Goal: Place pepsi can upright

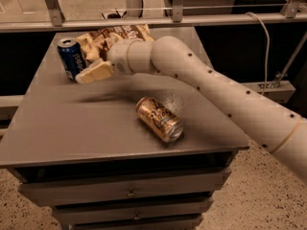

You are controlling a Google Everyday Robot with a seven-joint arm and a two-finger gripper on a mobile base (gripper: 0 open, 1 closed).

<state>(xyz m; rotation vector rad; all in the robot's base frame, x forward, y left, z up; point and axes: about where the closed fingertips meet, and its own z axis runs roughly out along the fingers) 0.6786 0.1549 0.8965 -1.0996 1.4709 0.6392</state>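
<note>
The pepsi can (70, 57), dark blue with a silver top, stands upright near the far left corner of the grey table (72, 123). My gripper (87, 67) is just to the right of the can, at the end of the white arm that reaches in from the right. Its cream fingers (94, 73) are spread, and the lower fingertip is close to the can's base. The can stands free of the gripper. The far finger is partly hidden by the wrist.
A gold-brown can (159, 119) lies on its side near the table's middle front. A brown snack bag (115, 36) lies at the back behind the wrist. Drawers (129, 191) are below the tabletop. A metal railing (158, 20) and a cable (265, 47) are behind.
</note>
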